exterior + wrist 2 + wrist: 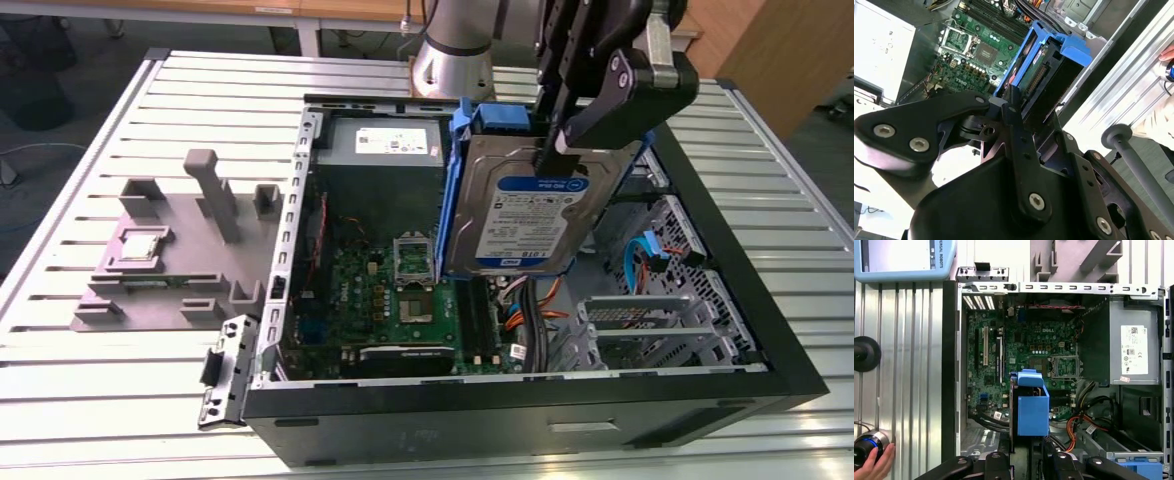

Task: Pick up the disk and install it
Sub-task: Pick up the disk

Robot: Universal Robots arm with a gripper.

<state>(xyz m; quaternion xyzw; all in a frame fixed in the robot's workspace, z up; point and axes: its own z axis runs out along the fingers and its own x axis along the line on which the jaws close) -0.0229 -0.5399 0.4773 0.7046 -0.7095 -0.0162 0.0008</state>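
Note:
The disk [525, 210], a silver drive with a blue-and-white label in a bright blue bracket [497, 120], hangs upright and a little tilted above the open computer case [534, 400]. My gripper [571, 140] comes down from above and is shut on the disk's top edge. In the second wrist view the black fingers [1015, 112] clamp the disk [1040, 75] edge-on, over the green motherboard [979, 50]. The first wrist view has the blue bracket [1032, 410] straight below the gripper [1029, 459], over the motherboard's edge beside the cables.
A metal drive cage [654, 320] and blue cables [647, 250] lie at the case's right in the exterior view; the grey power supply [387, 145] is at the back. A grey fixture [174, 260] holds a processor chip [140, 245]. A hand [874, 465] rests on a knob.

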